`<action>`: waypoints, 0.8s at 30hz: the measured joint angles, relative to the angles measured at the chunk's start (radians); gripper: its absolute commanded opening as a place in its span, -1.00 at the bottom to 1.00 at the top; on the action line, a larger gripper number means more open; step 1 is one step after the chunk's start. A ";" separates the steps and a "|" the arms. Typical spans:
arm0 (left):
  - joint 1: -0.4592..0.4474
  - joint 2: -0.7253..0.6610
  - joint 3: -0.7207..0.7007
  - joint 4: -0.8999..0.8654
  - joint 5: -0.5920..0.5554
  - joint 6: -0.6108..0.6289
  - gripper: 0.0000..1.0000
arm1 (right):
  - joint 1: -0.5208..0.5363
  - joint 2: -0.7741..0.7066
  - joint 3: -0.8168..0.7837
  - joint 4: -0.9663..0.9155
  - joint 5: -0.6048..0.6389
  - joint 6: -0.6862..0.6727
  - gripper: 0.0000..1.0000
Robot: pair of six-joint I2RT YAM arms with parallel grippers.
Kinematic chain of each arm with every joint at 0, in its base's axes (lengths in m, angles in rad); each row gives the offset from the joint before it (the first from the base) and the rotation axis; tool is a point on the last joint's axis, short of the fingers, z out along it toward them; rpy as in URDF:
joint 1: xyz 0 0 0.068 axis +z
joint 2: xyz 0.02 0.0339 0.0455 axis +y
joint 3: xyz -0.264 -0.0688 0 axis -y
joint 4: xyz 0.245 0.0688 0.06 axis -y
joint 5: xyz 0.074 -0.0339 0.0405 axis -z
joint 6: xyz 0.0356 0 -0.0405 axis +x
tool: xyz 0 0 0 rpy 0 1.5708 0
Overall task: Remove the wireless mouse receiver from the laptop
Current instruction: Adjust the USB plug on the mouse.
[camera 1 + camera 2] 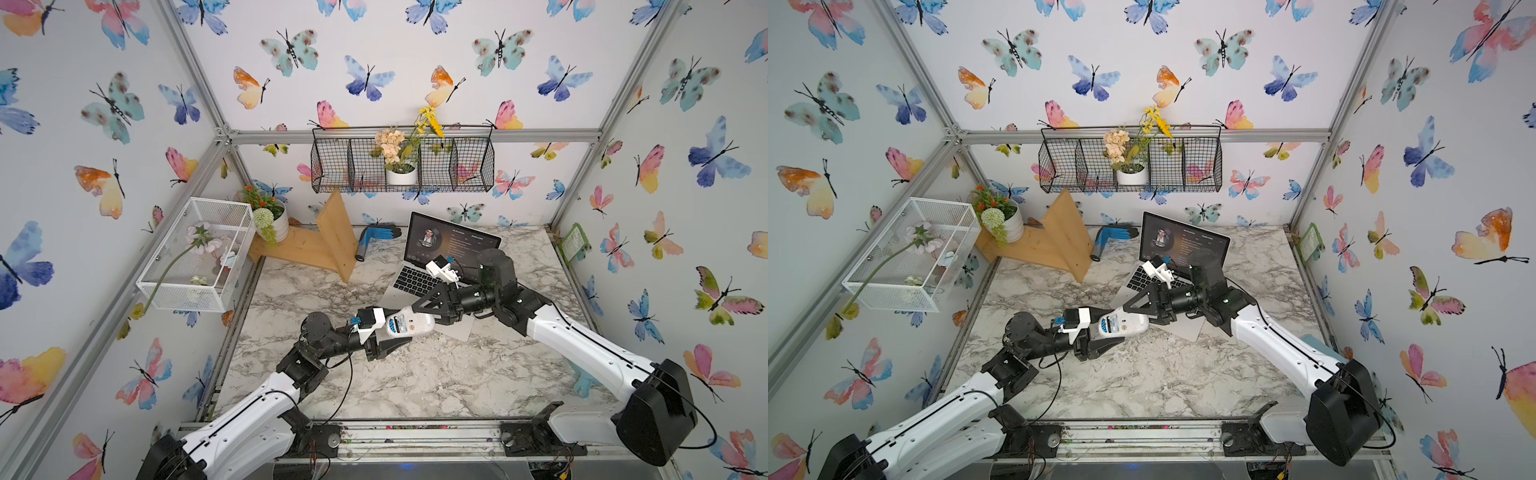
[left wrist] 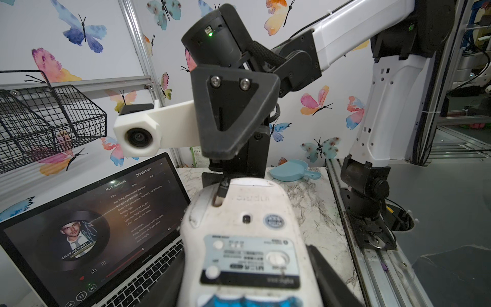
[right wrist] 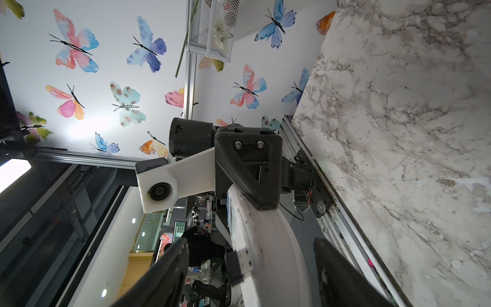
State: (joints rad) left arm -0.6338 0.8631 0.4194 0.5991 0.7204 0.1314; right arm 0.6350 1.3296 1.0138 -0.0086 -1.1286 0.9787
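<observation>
Above the bench [image 1: 415,382] centre, the left claw [image 1: 399,332] pinches the upturned mouse [image 1: 411,323]; the receiver [image 2: 222,189], already out of the laptop [image 1: 419,279] at 12 o'clock, sits partly in the mouse's slot [image 2: 218,202] between the right claw's [image 3: 251,243] spread jaws. 1 skewed squeeze could flick it onto veined marble, hard to spot. Butterfly wallpaper [image 1: 415,62] surrounds everything.

Top views overhead; wrist cams close, facing each other, sharing mouse [image 2: 247,220].

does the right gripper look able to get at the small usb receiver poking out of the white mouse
Probably yes: the right gripper is open around the small usb receiver, nothing between, while the left gripper holds the white mouse underside up.
</observation>
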 measured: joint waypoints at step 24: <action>0.000 -0.002 0.001 -0.026 -0.010 0.018 -1.00 | 0.004 0.017 -0.071 0.152 0.002 0.135 0.03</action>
State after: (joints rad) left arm -0.6338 0.8616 0.4202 0.5728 0.7109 0.1493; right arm 0.6388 1.3468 0.9432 0.1436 -1.1263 1.1137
